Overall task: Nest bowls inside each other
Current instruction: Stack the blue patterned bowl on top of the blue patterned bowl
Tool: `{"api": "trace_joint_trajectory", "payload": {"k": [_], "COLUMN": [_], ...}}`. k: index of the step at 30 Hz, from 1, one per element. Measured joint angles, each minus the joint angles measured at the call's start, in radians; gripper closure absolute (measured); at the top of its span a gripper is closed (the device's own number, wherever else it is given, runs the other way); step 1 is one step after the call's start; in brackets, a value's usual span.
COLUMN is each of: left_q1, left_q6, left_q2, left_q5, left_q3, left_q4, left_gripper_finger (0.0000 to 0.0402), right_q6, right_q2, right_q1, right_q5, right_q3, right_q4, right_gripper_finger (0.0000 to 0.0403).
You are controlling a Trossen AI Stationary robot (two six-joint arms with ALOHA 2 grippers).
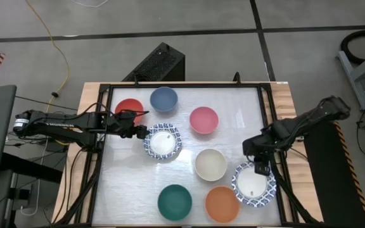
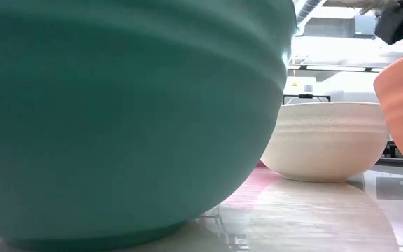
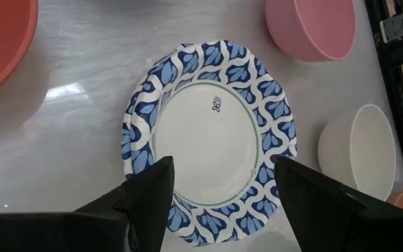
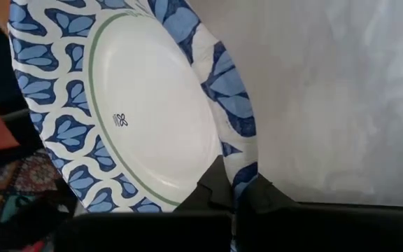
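Right gripper (image 4: 233, 192) is pinched shut on the rim of a blue-patterned bowl (image 4: 152, 112), which sits at the table's (image 1: 233, 120) near right corner, just beside the orange bowl (image 1: 222, 204); the bowl looks tilted up off the table on that side. Left gripper (image 3: 219, 192) has jaws wide apart, holding nothing, hovering over the left rim of the second patterned bowl (image 3: 208, 136), which sits flat, mouth up, left of the cream bowl (image 1: 210, 164). Round, so no long axis. My read: the right arm carries its bowl left past the cream bowl to nest in the second one.
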Motion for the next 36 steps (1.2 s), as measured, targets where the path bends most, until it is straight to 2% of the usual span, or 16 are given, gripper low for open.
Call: {"api": "trace_joint_trajectory", "payload": {"k": [8,17,27,33,36], "left_q1": [0.011,0.086,0.114,0.114,0.113], "left_q6": [0.0,0.011,0.042,0.047,0.05], "left_q2": [-0.041,-0.215,-0.349,-0.362,-0.361], "left_q5": [-0.007,-0.039,-0.159,-0.193,-0.206], "left_q3": [0.0,0.0,0.0,0.0,0.0], "left_q4": [0.01,0.021,0.019,0.02,0.019], "left_gripper_finger": [0.0166,0.0166,0.0166,0.0166,0.0166], "right_q6": [-0.058,-0.165,-0.315,-0.349,-0.35], "right_q2": [0.011,0.043,0.235,0.361,0.427], "right_q1": [-0.107,-0.285,-0.447,-0.499,-0.524], "right_q5": [0.063,0.12,0.116,0.112,0.112], "right_q3": [0.122,0.199,0.208,0.208,0.233], "right_q4": [-0.055,0.07,0.461,0.774,0.853], "right_gripper_finger": [0.0395,0.0395,0.0395,0.0395,0.0395]}}
